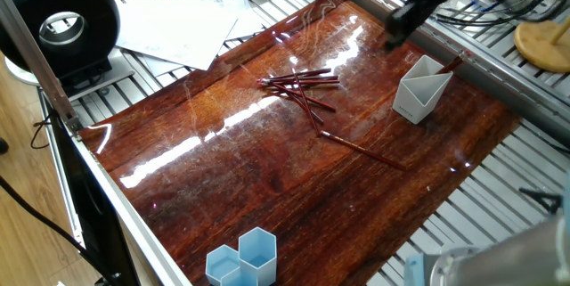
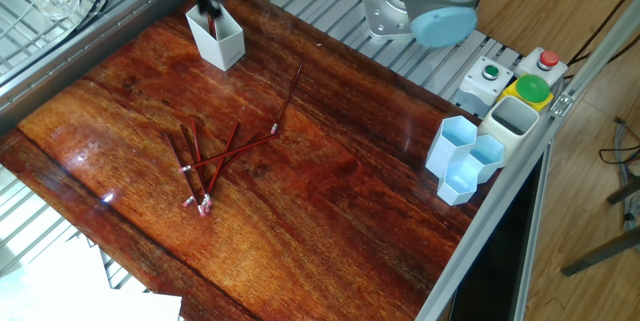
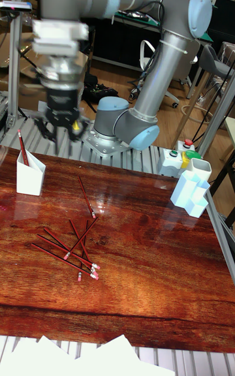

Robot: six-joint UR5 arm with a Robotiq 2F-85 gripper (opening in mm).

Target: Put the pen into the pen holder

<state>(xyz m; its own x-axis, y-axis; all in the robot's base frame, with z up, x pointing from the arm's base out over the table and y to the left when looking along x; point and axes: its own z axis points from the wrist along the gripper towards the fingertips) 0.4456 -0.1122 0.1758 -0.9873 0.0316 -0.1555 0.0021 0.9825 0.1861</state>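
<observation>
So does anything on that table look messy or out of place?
Yes. Thin red pens lie crisscrossed in a loose pile on the glossy wooden tabletop, one stray pen lies apart, and only one pen stands tilted in the white angular cup.

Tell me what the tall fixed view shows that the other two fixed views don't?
Only the tall fixed view shows the whole grey and blue arm and the hand hanging above the table. Only one of the low fixed views shows the black round thing. All share the white pen holder with a pen in it, the red pens and the blue cups.
</observation>
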